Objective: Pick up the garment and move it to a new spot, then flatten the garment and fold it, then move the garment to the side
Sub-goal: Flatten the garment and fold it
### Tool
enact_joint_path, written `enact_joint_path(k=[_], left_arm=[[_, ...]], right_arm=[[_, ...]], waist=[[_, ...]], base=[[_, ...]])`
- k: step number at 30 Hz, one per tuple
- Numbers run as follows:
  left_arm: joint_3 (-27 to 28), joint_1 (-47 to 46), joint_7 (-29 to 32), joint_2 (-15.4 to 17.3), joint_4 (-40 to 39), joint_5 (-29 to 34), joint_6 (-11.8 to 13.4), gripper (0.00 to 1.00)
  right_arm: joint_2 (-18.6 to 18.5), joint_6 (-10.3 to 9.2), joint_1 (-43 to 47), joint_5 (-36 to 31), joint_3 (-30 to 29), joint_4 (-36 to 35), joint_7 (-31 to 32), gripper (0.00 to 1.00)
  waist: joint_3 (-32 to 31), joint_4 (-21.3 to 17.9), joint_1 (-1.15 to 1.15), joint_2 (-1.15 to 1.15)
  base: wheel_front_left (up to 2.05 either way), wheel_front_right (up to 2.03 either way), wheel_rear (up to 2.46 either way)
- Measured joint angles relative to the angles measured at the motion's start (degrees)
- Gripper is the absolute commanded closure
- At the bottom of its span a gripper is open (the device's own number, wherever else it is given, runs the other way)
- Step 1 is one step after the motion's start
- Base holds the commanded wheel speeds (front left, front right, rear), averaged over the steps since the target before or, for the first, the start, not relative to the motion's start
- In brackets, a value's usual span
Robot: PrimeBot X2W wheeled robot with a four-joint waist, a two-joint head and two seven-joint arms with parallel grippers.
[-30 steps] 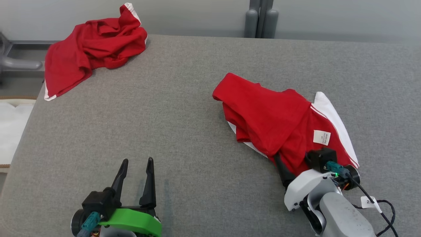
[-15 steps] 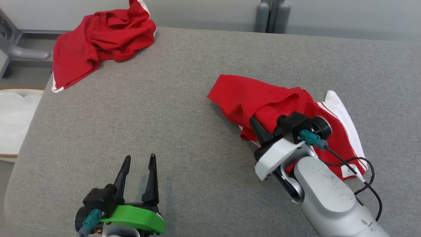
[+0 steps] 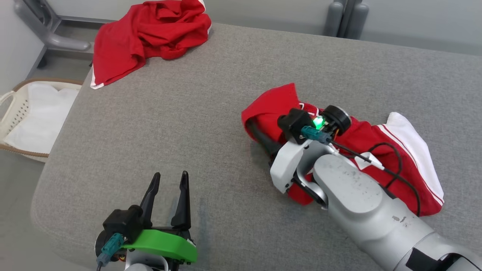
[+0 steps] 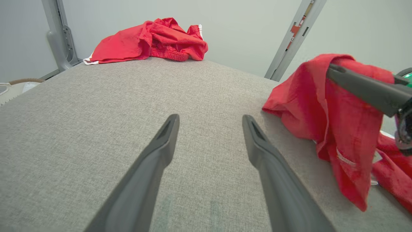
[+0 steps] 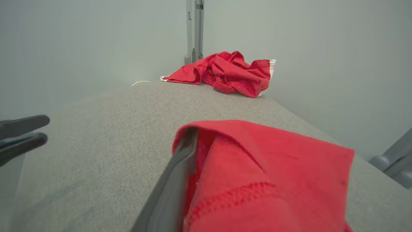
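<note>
A red garment (image 3: 376, 137) with white side panels lies crumpled on the right half of the grey table (image 3: 188, 113). My right gripper (image 3: 260, 131) is half open in the garment's left end, and the cloth is lifted and draped over its fingers. In the left wrist view the garment (image 4: 341, 106) hangs from a dark finger (image 4: 360, 85). In the right wrist view one finger (image 5: 180, 174) shows beside the bunched garment (image 5: 273, 167), which covers the other. My left gripper (image 3: 170, 180) stands open over bare table at the near edge, its fingers (image 4: 161, 151) spread with nothing between them.
A second red garment (image 3: 150, 34) is piled on the table's far left corner, partly over the edge. A white laundry basket (image 3: 20, 113) stands on the floor to the left. Grey posts (image 3: 346, 19) rise behind the table.
The head camera has turned, shifting the whole picture. My right gripper closed on the garment's near edge and carried it up and leftward, bunching the cloth over itself. The left gripper stayed still.
</note>
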Motion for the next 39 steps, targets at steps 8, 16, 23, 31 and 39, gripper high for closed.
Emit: enact_joint_path(k=[8,16,23,31,39], left_arm=[[1.1,0.0,0.0,0.0,-0.5,0.0,0.7,0.0],[3.2,0.0,0.0,0.0,-1.0,0.7,0.7,0.0],[6.1,0.2,0.0,0.0,-1.7,2.4,0.7,0.0],[6.9,2.3,0.0,0.0,-2.2,3.4,0.3,0.0],[6.3,2.6,0.0,0.0,-2.4,3.9,-0.4,0.0]], right_arm=[[0.1,0.0,0.4,1.4,8.7,1.8,2.8,0.0],[0.1,0.0,4.1,0.8,8.4,0.4,0.5,0.0],[0.1,0.0,10.9,0.6,1.9,-2.3,-1.6,0.0],[-0.2,0.0,14.7,-10.6,-18.9,-2.3,-2.4,0.0],[-4.9,0.0,14.5,-22.1,-34.4,0.8,0.3,0.0]], waist=[[0.2,-0.5,0.0,0.0],[-0.4,-4.1,0.0,0.0],[-2.3,-6.8,0.0,0.0],[-5.0,-9.2,0.0,0.0],[-5.0,-9.8,0.0,0.0]], base=[[0.0,0.0,0.0],[0.0,0.0,0.0],[0.0,0.0,0.0],[0.0,0.0,0.0],[0.0,0.0,0.0]])
